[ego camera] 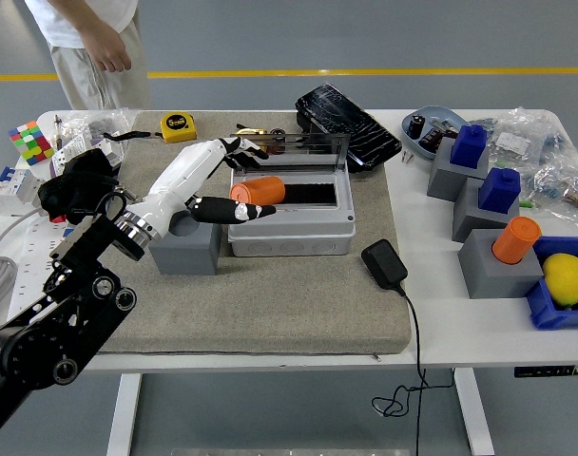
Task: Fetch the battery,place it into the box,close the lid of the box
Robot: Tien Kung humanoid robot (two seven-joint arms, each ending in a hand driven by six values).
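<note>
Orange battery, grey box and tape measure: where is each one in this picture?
Battery (259, 190), head view, middle of its orange side, lying in the box.
Box (291, 243), head view, its grey front wall.
Tape measure (178, 126), head view, centre of its yellow case.

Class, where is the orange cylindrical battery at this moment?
In the head view, the orange cylindrical battery lies on its side in the left end of the open grey plastic box, beside the left hand.
</note>
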